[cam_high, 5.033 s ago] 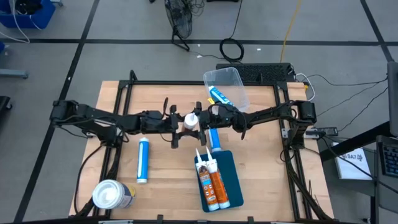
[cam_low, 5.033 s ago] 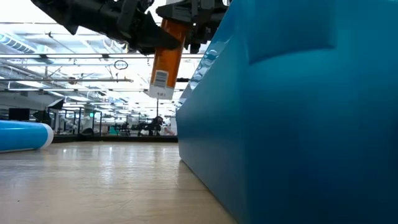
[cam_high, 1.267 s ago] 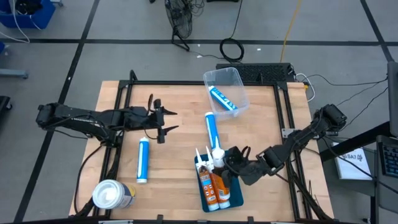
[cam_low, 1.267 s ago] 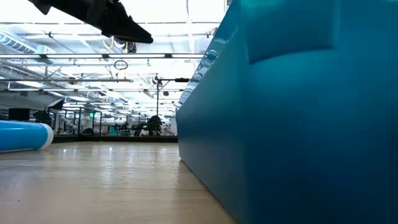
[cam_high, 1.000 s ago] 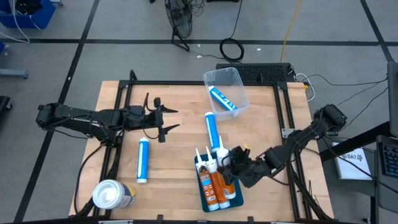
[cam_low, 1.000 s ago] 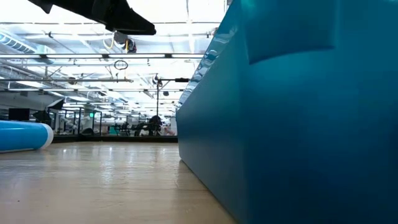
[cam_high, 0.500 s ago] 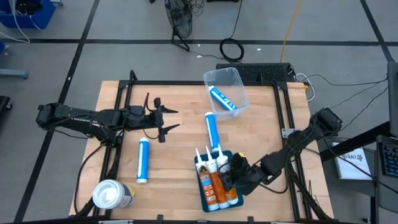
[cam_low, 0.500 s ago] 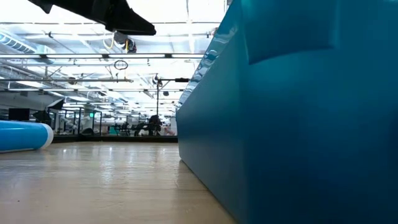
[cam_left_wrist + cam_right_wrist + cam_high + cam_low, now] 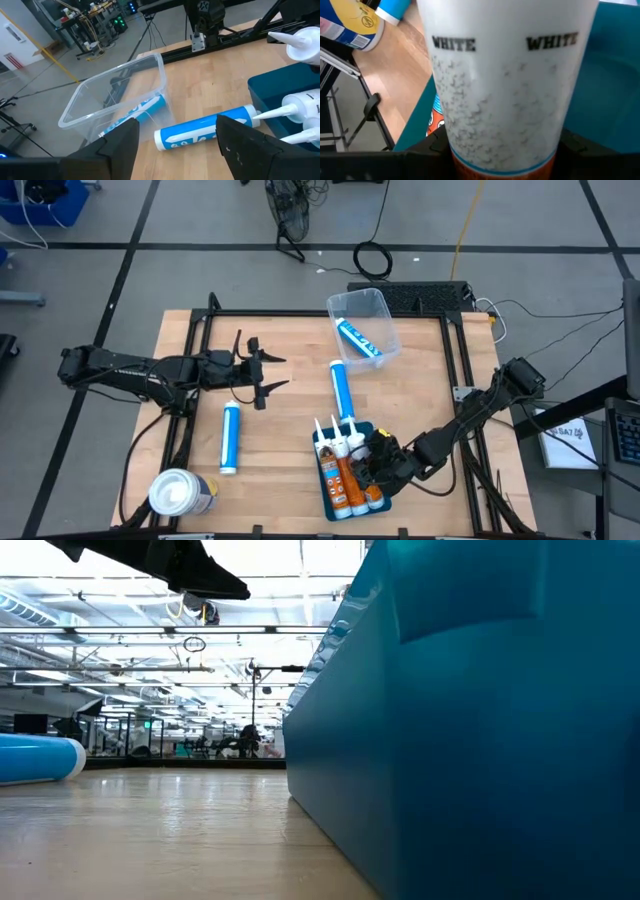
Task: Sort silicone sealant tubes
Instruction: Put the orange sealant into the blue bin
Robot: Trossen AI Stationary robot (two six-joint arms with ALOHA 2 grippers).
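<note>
Three tubes (image 9: 349, 472) lie side by side in the tray (image 9: 382, 448) before me; one tube (image 9: 341, 391) behind it, one in the bin (image 9: 380, 308), another (image 9: 229, 438) far left.

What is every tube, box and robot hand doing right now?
Right gripper: shut on third orange tube, starting to let go of it in blue tray.
Two orange tubes: lying in the tray, side by side.
Left gripper: open, empty, above the table.
Blue tube in clear bin: lying inside.
Clear bin: upright, no lid.
Middle blue tube: lying loose.
Left blue tube: lying loose.
Canister: upright.
</note>
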